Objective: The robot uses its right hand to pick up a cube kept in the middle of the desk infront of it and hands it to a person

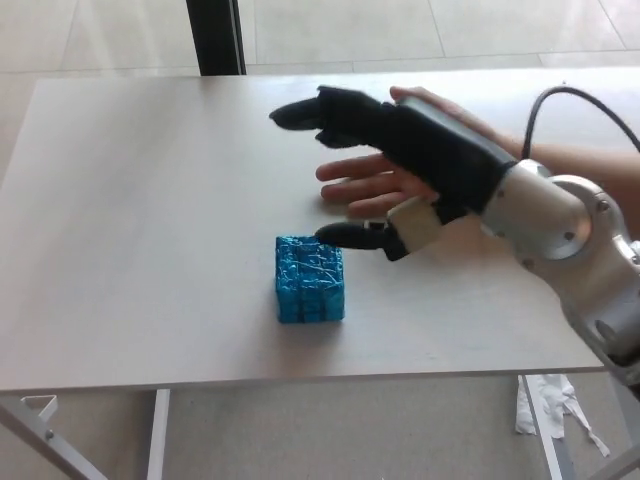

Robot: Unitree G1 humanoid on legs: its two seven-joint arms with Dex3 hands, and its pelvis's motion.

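A blue cube (310, 279) with a rough, scratched surface rests on the white desk (130, 220), a little front of centre. My right hand (400, 160) reaches in from the right, above and behind the cube. It is open, with the fingers (315, 108) spread toward the left and the thumb tip just over the cube's far right corner. It holds nothing. A person's open hand (375, 185) lies palm up on the desk behind the cube, partly covered by my hand. My left hand does not show.
The desk's front edge runs just below the cube, with floor and metal legs (40, 435) under it. A dark post (215, 35) stands beyond the far edge. Crumpled white paper (545, 405) lies on the floor at lower right.
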